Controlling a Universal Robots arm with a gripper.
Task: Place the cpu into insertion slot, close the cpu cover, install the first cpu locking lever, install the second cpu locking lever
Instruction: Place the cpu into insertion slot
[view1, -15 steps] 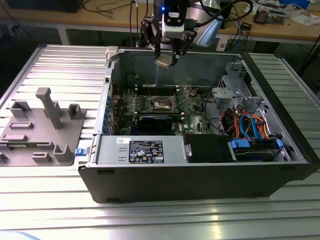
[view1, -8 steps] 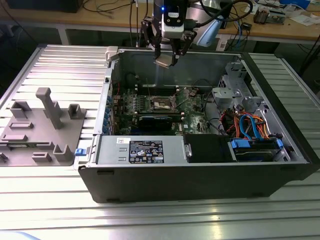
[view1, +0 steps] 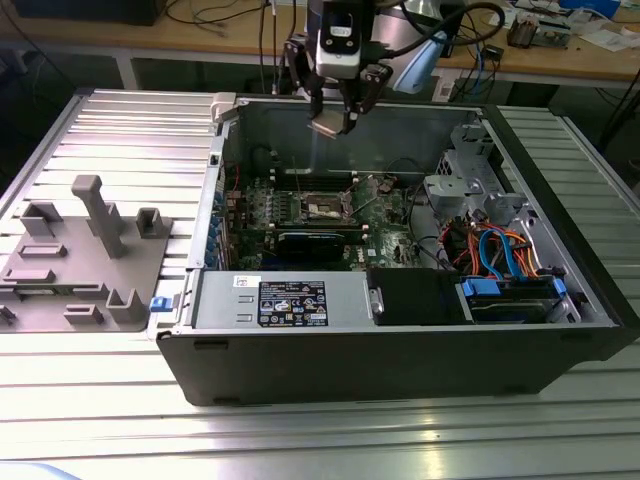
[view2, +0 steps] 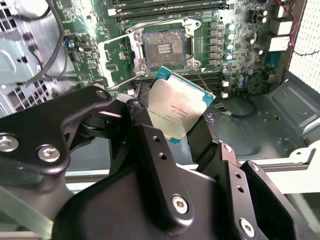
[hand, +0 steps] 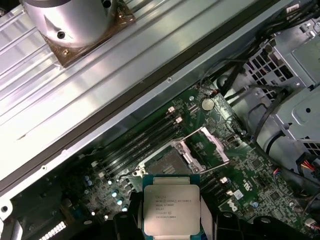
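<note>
Gripping the cpu (view2: 176, 112), pincer (view1: 335, 118) hangs over case (view1: 400, 345) on ribbed table (view1: 120, 130).

A robotics lab: an open computer case (view1: 400, 360) on a slotted aluminium table (view1: 120, 130), cable-strewn workbench (view1: 560, 62) behind.

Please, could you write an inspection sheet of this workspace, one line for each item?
Surface: ribbed metal table with an open computer case on it.
Job's things: cpu held above the board; slot empty; cover swung open.
Clutter: grey fixture on the table, at the exterior view's left.
Grippers: gripper shut on the cpu, over the case.
Cables: orange and blue cables inside the case.
Surroundings: bench behind, with wires and loose items.
</note>
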